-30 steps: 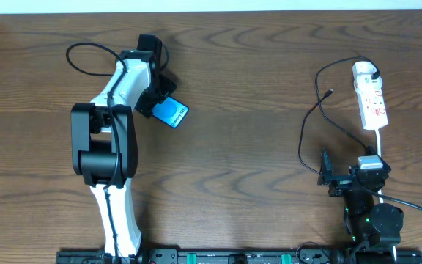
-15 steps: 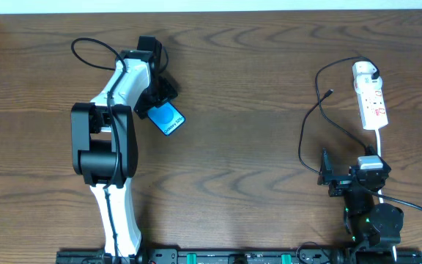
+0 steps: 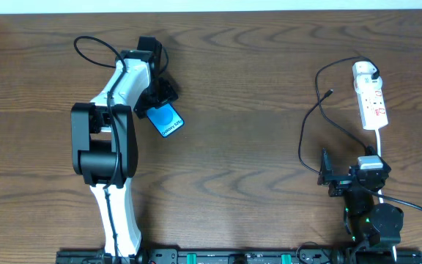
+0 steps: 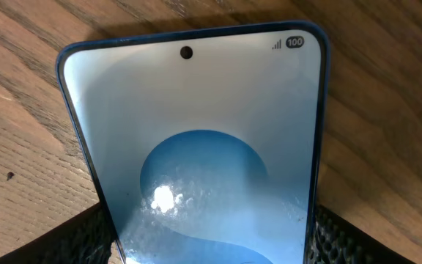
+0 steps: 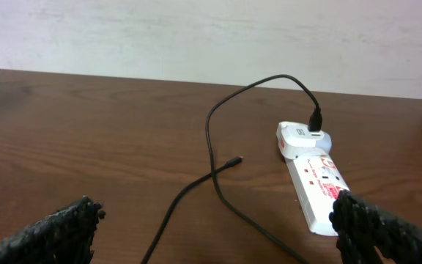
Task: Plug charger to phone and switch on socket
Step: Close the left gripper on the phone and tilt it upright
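**Left arm stretched out and gripping, right arm folded with jaws wide**

The left arm [image 3: 112, 95] reaches forward, well away from its base, its white upper link slanting towards the robot's right; the left gripper [image 3: 157, 101] points downward, jaws set wide, with the fingers [image 4: 86, 235] pressed against both long edges of the phone [image 4: 211, 147]; the right arm [image 3: 368, 213] sits folded close over its base; the right gripper [image 5: 222, 227] is held low and level, jaws fully spread.

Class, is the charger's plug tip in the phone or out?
Out. The plug tip lies loose on the table, far from the phone.
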